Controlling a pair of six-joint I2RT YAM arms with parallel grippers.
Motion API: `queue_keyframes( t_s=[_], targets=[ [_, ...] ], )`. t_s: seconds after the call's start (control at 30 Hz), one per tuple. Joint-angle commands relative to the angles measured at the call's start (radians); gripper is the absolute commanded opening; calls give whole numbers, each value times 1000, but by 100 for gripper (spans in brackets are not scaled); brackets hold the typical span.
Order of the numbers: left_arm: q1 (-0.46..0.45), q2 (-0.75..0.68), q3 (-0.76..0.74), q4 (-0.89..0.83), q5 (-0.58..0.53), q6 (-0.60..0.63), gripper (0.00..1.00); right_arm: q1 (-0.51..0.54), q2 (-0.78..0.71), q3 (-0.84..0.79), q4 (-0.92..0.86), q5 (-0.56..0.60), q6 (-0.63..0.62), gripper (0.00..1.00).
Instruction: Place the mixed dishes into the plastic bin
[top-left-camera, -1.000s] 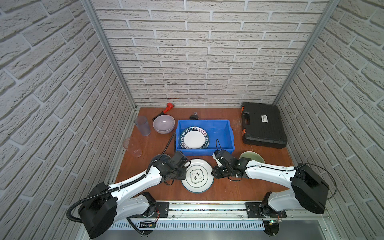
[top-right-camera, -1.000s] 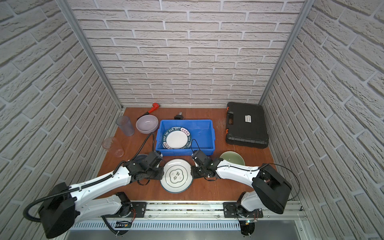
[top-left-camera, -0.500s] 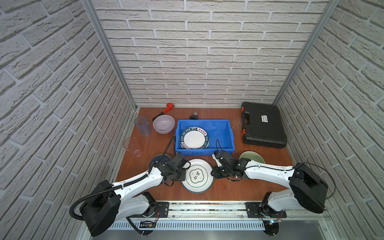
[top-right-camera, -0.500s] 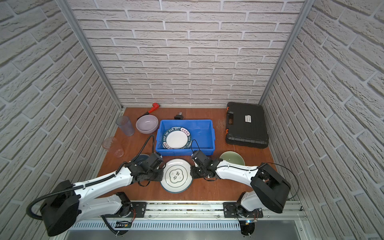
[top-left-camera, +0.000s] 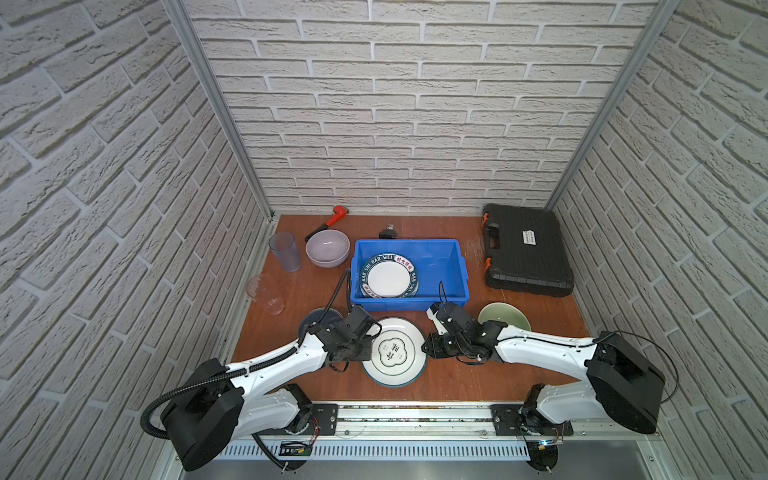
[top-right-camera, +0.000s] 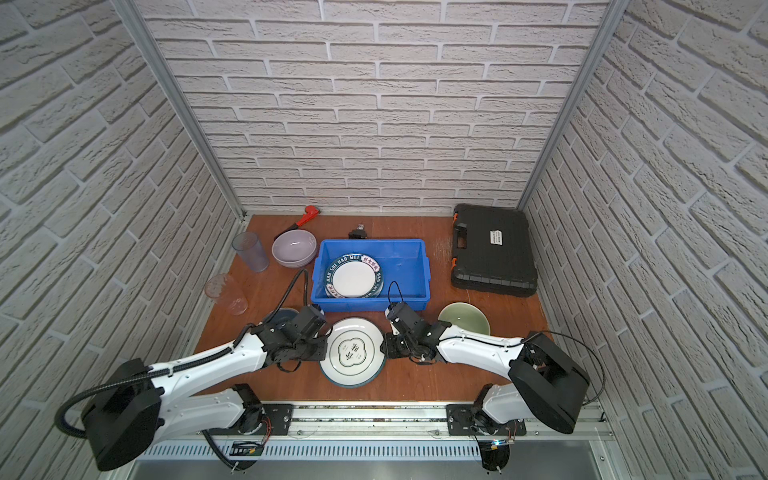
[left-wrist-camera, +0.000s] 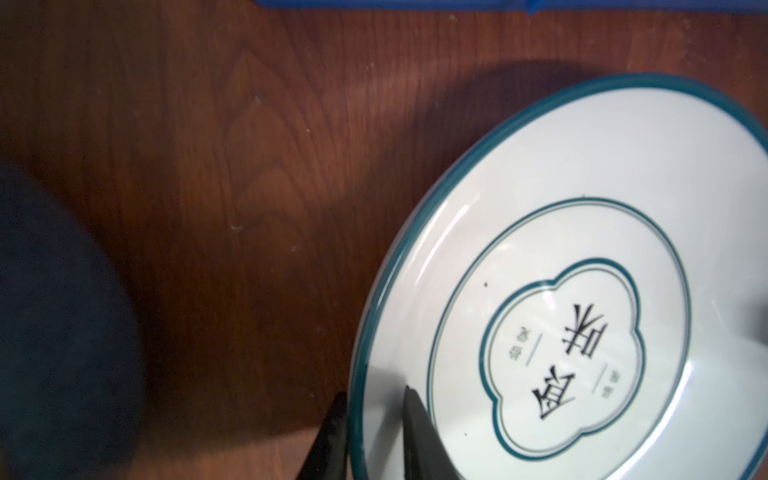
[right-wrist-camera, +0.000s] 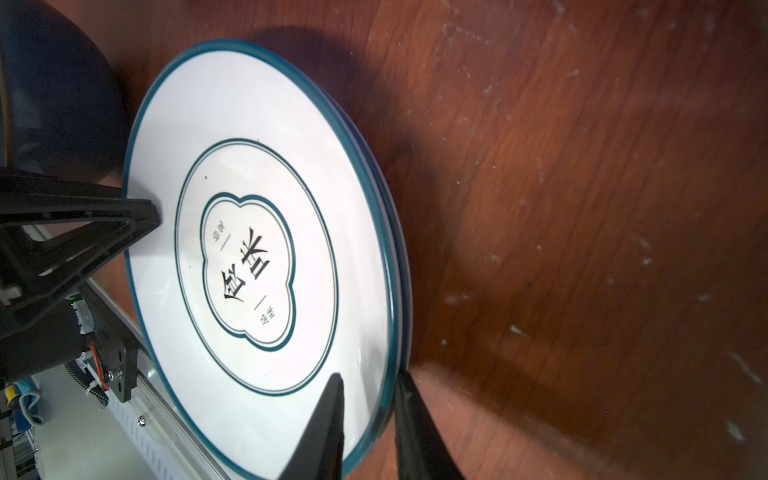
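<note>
1. Two claws grip one dish. The left claw (top-left-camera: 367, 345) and right claw (top-left-camera: 425, 347) are clenched on opposite edges of the teal-edged plate (top-left-camera: 394, 353). It sits just in front of the plastic bin (top-left-camera: 407, 241), outside it, on the desk (top-left-camera: 457, 376).
2. Both top views give that layout, but the black wrists cover the fingertips there, so the pinch itself cannot be read from above.
3. The left wrist view supplies it. The plate's rim runs between the left claw's two fingers (left-wrist-camera: 415, 424), one on the white face and one outside the edge.
4. The right wrist view shows the same for the right claw (right-wrist-camera: 370, 376). It alone also catches the left claw's upper finger (right-wrist-camera: 124, 224) pressing the far edge of the plate.
5. Only the wrist views show the plate's black characters sharply, inside a four-lobed teal outline. From above they are small marks.
6. The dark blue bowl (top-right-camera: 282, 316) is a blurred dark mass in both wrist views. From above it sits beside the plate, partly under the left arm.
7. Only the top views show the rest:
   - a lettered plate (top-left-camera: 388, 277) flat inside the bin, toward its left end;
   - a pale green bowl (top-left-camera: 505, 318) behind the right arm;
   - a lilac bowl (top-left-camera: 327, 247) and two tumblers (top-left-camera: 284, 251) (top-left-camera: 266, 293) at the back left;
   - a wrench (top-left-camera: 328, 222);
   - a black tool case (top-left-camera: 525, 249).
8. No view settles whether the gripped plate is clear of the desk.
</note>
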Motion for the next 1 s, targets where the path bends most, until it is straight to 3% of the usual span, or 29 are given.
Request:
queue_keyframes(
  t_s=[0.0,0.3,0.97],
  targets=[
    [-12,17,-27,82,58,-7,23,15,-4,-38,217,-102,41,24],
    [-12,23,-31,112,78,-13,24,14,-49,-97,348,-140,72,24],
    [-12,38,-21,166,95,-28,30,13,-67,-85,364,-156,68,25]
  ],
)
